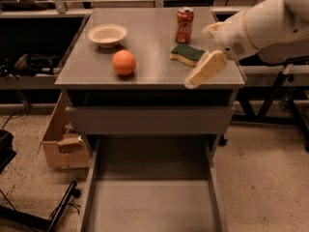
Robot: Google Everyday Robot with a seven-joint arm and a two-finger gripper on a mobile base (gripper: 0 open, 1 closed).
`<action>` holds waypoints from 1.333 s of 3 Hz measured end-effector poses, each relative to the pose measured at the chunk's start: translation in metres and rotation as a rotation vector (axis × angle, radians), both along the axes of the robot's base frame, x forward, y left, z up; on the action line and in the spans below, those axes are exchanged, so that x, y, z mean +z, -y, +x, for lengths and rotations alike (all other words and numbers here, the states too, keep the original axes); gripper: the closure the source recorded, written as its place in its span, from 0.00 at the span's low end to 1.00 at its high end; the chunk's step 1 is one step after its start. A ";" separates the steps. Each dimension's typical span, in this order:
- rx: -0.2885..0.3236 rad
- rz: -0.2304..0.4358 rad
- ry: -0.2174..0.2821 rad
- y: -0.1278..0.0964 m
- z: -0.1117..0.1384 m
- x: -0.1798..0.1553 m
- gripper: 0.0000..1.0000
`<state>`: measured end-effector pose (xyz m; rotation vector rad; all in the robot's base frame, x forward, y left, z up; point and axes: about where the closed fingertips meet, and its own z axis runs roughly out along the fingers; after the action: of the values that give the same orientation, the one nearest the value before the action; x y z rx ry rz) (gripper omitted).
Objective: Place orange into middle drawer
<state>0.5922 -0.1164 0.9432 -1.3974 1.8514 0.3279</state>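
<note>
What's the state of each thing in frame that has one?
orange: on the cabinet top, not held
middle drawer: pulled open, orange not in it
upper drawer: shut
soda can: upright
white bowl: upright
sponge: lying flat, green side up
gripper: over the top's front right edge, apart from the orange

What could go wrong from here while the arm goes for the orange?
The claw hovers over the right front corner of the tabletop, close to the sponge. Moving toward the orange, it could clip the sponge. The orange is round and lies loose on the flat top, so a glancing touch might roll it off the front edge, towards the open middle drawer below.
</note>
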 end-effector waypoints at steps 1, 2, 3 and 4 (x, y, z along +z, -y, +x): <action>0.019 0.206 0.063 -0.045 0.064 -0.002 0.00; 0.037 0.332 0.089 -0.074 0.095 -0.008 0.00; 0.076 0.388 0.072 -0.106 0.116 -0.018 0.00; 0.166 0.407 0.034 -0.160 0.130 -0.032 0.00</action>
<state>0.7226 0.0437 0.9114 -1.2618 1.5352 0.7170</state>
